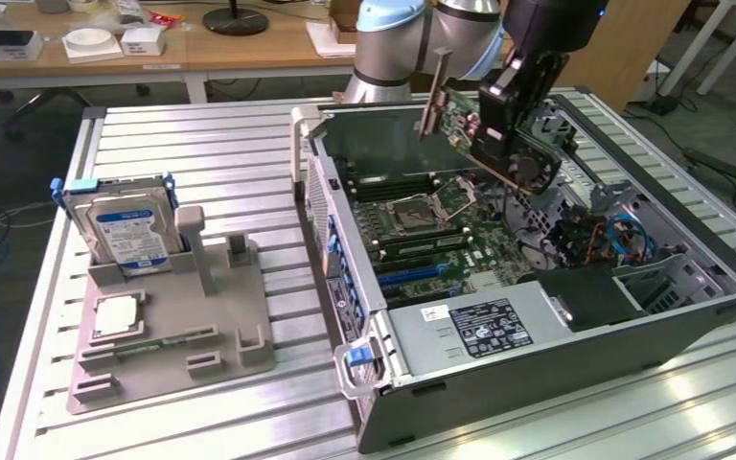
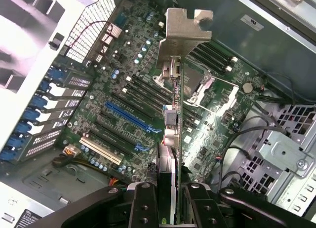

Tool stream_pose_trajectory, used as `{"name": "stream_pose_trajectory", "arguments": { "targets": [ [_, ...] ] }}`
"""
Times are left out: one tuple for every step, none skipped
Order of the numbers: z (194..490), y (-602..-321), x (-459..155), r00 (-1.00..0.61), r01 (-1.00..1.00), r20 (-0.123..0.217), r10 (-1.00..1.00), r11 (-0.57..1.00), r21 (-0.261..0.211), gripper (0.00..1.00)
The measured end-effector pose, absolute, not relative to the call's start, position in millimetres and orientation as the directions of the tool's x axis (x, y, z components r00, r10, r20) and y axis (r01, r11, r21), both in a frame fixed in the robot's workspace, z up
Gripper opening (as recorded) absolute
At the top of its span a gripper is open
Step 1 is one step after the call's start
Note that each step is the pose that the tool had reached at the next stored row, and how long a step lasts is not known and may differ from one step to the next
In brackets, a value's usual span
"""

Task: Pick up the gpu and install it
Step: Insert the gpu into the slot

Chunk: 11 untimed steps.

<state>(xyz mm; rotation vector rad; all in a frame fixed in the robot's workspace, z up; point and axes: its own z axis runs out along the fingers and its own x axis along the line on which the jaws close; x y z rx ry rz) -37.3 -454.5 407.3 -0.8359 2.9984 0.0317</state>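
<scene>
- Silver bracket (image 2: 185, 28) is seen at the far end of the gpu (image 1: 477, 134); the card itself is dark and thin, and appears edge-on in the wrist view.
- The gripper (image 2: 170, 193) is noted with its jaws closed on the gpu, one finger on each flat face, around the middle of the card.
- The gpu is held in the air, clear of everything, above the open computer case (image 1: 496, 383), which lies on its side on the slatted metal worktop (image 1: 215, 144).
- In the exterior view the card is tilted: its long axis runs from the bracket, high and toward that view's left, down to the free fan end toward that view's right.
- The motherboard (image 2: 123, 90) lies directly beneath. The card hangs over the region of the processor socket (image 2: 195, 85).
- The blue expansion slot (image 2: 126, 117) is set to one side of the card, not under it, and nearer the blue-clipped rear wall (image 2: 19, 114) of the case.
- The card's long axis and the slot's length appear to stand at an angle to each other, so the card is judged not yet lined up or seated.
- A hard drive (image 1: 131, 235) stands in the grey fixture (image 1: 176, 316), well apart from the case.
</scene>
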Motion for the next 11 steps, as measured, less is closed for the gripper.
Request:
{"name": "stream_pose_trajectory", "arguments": {
  "targets": [
    [407.2, -454.5, -37.3, -0.852, -0.524, -0.033, -0.523, 0.852, 0.012, 0.27],
    [407.2, -454.6, -37.4, -0.848, -0.530, -0.033, -0.529, 0.848, 0.012, 0.27],
    [407.2, -454.6, -37.4, -0.843, -0.538, -0.033, -0.537, 0.843, 0.012, 0.27],
    [407.2, -454.6, -37.3, -0.838, -0.545, -0.034, -0.544, 0.838, 0.013, 0.27],
    [407.2, -454.5, -37.3, -0.833, -0.552, -0.034, -0.552, 0.833, 0.013, 0.27],
    [407.2, -454.6, -37.3, -0.828, -0.560, -0.034, -0.560, 0.828, 0.013, 0.27],
    [407.2, -454.6, -37.3, -0.823, -0.568, -0.034, -0.567, 0.823, 0.013, 0.27],
    [407.2, -454.6, -37.3, -0.818, -0.575, -0.034, -0.574, 0.818, 0.013, 0.27],
    [407.1, -454.6, -37.4, -0.813, -0.582, -0.034, -0.581, 0.813, 0.013, 0.27],
    [407.1, -454.6, -37.3, -0.808, -0.589, -0.034, -0.588, 0.808, 0.013, 0.27],
    [407.1, -454.6, -37.3, -0.802, -0.596, -0.034, -0.596, 0.803, 0.013, 0.27]
  ]
}}
